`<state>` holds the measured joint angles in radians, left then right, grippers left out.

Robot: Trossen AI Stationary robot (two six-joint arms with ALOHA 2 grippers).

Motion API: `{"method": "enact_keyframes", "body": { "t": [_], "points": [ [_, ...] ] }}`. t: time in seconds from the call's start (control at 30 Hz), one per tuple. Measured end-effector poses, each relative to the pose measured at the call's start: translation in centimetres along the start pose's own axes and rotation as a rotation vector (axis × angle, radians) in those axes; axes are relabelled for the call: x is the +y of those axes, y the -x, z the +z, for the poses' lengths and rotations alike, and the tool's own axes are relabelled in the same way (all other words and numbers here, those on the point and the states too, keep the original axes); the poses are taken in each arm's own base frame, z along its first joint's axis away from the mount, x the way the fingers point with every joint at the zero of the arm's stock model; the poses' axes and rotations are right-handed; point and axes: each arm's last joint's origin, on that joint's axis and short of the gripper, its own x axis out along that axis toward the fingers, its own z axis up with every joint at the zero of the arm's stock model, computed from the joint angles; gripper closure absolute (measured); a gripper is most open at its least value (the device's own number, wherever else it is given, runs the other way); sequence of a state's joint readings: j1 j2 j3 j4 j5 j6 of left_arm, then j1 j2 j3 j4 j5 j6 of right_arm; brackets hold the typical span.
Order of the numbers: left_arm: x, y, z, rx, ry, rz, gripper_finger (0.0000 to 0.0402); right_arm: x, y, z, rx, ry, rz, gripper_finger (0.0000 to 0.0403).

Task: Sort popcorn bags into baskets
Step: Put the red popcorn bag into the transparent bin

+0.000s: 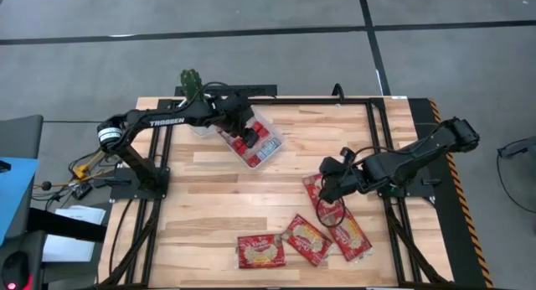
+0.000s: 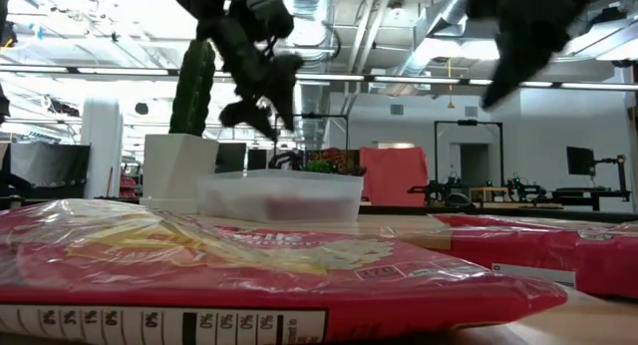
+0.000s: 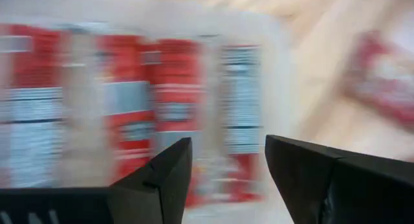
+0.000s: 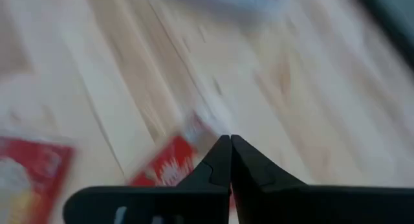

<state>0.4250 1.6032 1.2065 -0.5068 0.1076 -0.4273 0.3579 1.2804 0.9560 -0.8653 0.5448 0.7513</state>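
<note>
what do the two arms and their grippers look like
Both arms are dark, nearly black, built from jointed tubular links. The left arm carries white TROSSEN lettering along its link, a pale silver band near its base joint, and yellow-orange cabling beside it. The right arm shows no readable marking. The left gripper and the right gripper each have two flat, dark, wedge-shaped fingers tapering to points.

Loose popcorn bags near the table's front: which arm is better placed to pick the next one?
Right. The right gripper hovers by the loose popcorn bags; the left gripper is over the clear basket.
</note>
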Motion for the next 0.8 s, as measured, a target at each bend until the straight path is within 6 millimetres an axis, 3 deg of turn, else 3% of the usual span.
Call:
{"method": "enact_keyframes", "body": {
  "t": [0.1, 0.17, 0.37, 0.47, 0.6, 0.8],
  "points": [
    [-2.6, 0.6, 0.1, 0.022, 0.005, -0.170, 0.0223, -0.1, -1.1, -2.1, 0.068, -0.079, -0.009, 0.0392],
    [-4.8, 0.5, -0.9, 0.054, -0.010, -0.246, 0.0226, -0.2, -1.9, -3.6, 0.100, -0.117, -0.030, 0.0394],
    [-11.0, 0.1, -7.7, 0.146, -0.060, -0.264, 0.0233, -0.4, -3.9, -7.0, 0.138, -0.228, -0.032, 0.0382],
    [-13.6, 0.1, -11.1, 0.076, -0.042, -0.240, 0.0233, -0.3, -4.6, -8.2, 0.151, -0.255, 0.007, 0.0385],
    [-15.0, -0.1, -14.5, 0.024, 0.026, -0.265, 0.0233, 0.1, -6.1, -9.3, 0.200, -0.255, 0.021, 0.0394],
    [-14.3, -1.3, -18.3, -0.022, 0.199, -0.317, 0.0233, 1.8, -8.7, -9.7, 0.211, -0.214, 0.032, 0.0384]
  ]
}}
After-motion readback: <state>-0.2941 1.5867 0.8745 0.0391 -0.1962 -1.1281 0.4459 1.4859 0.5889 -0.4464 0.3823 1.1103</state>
